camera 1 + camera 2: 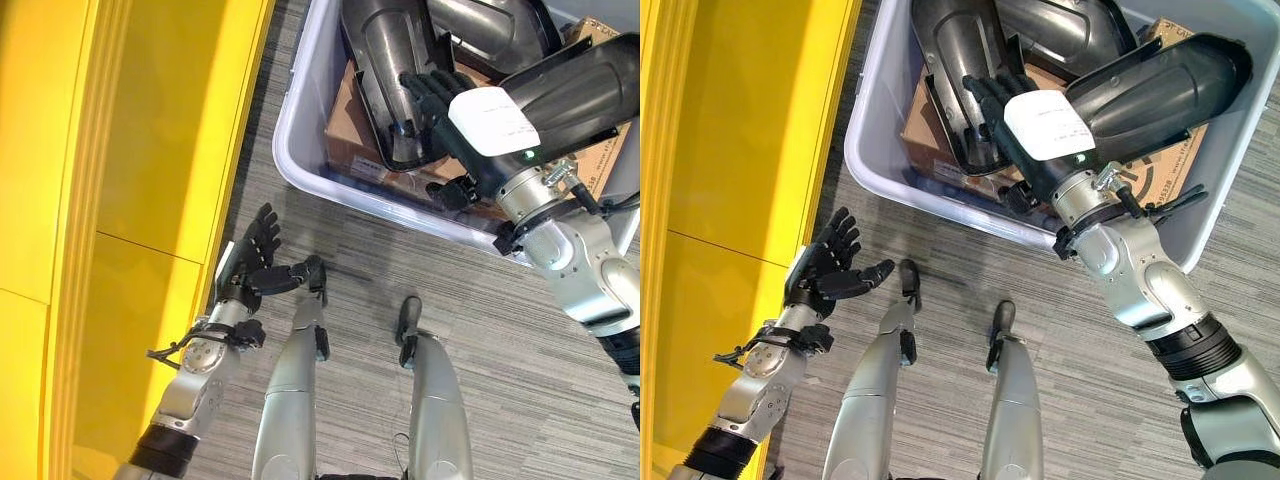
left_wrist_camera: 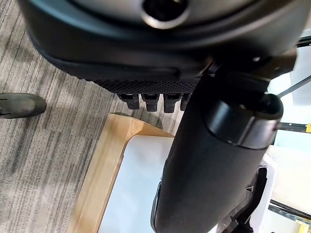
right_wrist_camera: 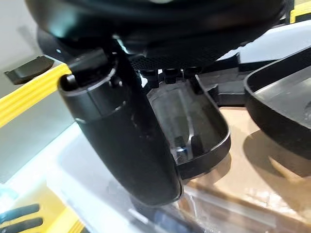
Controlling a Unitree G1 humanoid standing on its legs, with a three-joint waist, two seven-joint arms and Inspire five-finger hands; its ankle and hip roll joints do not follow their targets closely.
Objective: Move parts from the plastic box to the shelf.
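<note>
Yellow shelf [image 1: 120,200] along the robot's left side, standing on grey striped carpet [image 1: 500,340]. Pale translucent plastic box [image 1: 872,150] ahead on the carpet, holding brown cardboard [image 1: 930,125] under several dark moulded parts. Largest dark part [image 1: 1165,85] lying across the box's right half, beneath and beyond the right hand. Second dark trough-shaped part [image 1: 950,60] lying lengthwise at the box's left half, open side up; a third grey part [image 1: 1060,30] at the far end. Right hand [image 1: 995,100] reaching into the box, white cover on its back, fingers stretched nearly straight and laid into the hollow of the trough-shaped part, thumb set beside that part's rim; touching, not clenched round it. Left hand [image 1: 255,255] low beside the shelf, apart from the box, fingers spread and relaxed, thumb out, holding nothing.
</note>
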